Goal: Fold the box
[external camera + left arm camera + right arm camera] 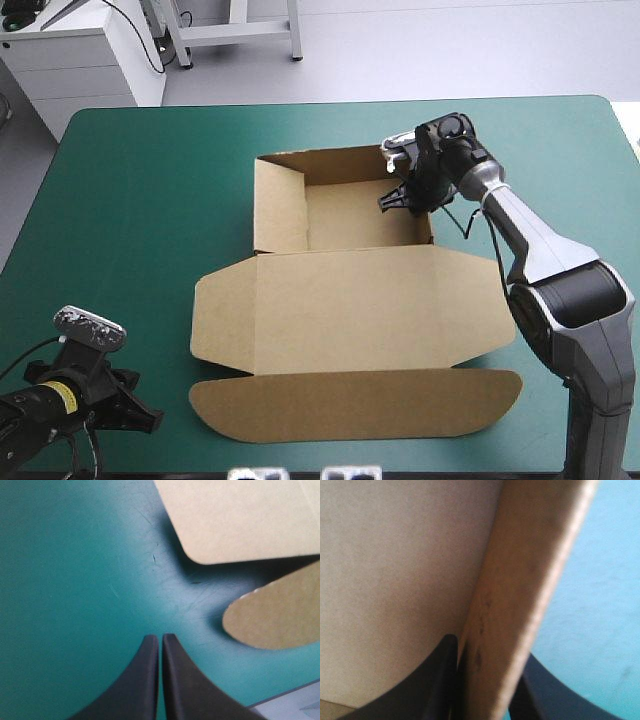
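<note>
The brown cardboard box (370, 315) sits mid-table on the teal-green cover (130, 200); the right black-fingered gripper (398, 200) pinches its right wall, probably to pull the box, while the left gripper (160, 645) rests closed and empty.

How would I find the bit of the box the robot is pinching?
Look at the teal-green table, then the brown box in its middle, whose far half forms an open tray. At the tray's right end stands a wall; it alone sits between the black fingers of the right gripper.
</note>
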### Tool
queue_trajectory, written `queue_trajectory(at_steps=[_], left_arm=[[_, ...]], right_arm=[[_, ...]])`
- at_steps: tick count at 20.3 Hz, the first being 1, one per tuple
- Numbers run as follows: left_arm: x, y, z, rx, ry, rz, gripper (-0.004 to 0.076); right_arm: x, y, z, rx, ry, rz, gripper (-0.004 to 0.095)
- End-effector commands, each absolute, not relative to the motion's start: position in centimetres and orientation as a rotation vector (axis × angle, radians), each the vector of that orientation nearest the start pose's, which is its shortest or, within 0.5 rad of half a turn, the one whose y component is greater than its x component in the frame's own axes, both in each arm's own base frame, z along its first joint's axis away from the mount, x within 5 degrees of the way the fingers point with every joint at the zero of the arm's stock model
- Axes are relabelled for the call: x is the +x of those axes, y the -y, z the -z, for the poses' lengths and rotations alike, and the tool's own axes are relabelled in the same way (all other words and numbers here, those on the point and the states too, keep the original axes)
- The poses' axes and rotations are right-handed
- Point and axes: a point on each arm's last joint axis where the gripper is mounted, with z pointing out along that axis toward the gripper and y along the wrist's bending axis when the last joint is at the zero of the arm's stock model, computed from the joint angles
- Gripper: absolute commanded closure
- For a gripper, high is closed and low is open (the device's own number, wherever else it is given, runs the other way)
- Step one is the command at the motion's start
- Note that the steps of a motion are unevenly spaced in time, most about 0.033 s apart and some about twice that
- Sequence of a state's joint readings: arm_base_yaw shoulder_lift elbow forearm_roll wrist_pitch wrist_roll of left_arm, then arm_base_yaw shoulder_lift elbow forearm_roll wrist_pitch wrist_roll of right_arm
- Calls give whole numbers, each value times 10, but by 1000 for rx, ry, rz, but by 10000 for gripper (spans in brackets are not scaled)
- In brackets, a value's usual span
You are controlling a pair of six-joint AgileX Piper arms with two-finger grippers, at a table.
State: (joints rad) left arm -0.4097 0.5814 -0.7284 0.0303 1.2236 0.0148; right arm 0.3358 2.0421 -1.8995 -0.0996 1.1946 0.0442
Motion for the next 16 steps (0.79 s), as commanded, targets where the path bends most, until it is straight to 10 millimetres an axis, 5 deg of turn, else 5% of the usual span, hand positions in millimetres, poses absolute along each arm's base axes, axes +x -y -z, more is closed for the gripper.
queue_trajectory(at_steps=[1, 5, 7, 11, 16], left_arm=[[72, 28, -322, 523, -2453, 121, 719], [71, 28, -322, 524, -2458, 120, 719], [71, 28, -322, 524, -2458, 119, 719], [72, 27, -322, 525, -2455, 98, 719], [74, 24, -323, 525, -2438, 55, 719]], right_arm=[[428, -92, -330, -328, -2629, 184, 928], [437, -2, -341, -63, -2639, 239, 928], [433, 59, -341, 125, -2654, 287, 928], [414, 144, -339, 387, -2641, 260, 928], [395, 193, -339, 513, -2598, 186, 928]])
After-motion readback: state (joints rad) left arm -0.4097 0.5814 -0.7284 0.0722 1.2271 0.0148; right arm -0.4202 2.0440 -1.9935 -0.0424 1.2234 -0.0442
